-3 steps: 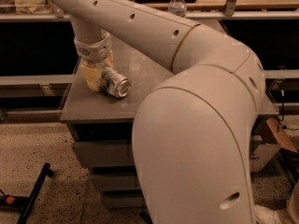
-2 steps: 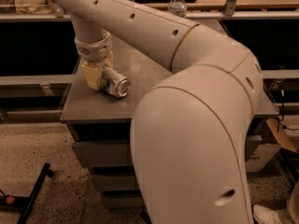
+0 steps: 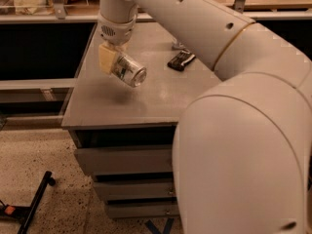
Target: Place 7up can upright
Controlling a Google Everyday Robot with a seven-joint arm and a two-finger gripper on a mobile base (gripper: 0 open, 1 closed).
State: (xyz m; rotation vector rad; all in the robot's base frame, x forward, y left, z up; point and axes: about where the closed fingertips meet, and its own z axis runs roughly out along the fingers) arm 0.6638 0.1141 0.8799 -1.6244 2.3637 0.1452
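The 7up can (image 3: 130,71) was pinched by the hand (image 3: 114,62), tilted on its side and held clear above the bench (image 3: 161,99). Probably so it could be swung upright before being set down.

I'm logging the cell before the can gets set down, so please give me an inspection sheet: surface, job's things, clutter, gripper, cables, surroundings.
Surface: grey cabinet top, above drawers.
Job's things: 7up can, tilted towards lying on its side, held above the top with a shadow beneath it; not upright yet.
Clutter: small dark object on the top, apart from the can.
Gripper: gripper over the left part of the top, jaws closed on the can.
Cables: nothing seen.
Surroundings: speckled floor with a black bar lying on it; shelf behind.
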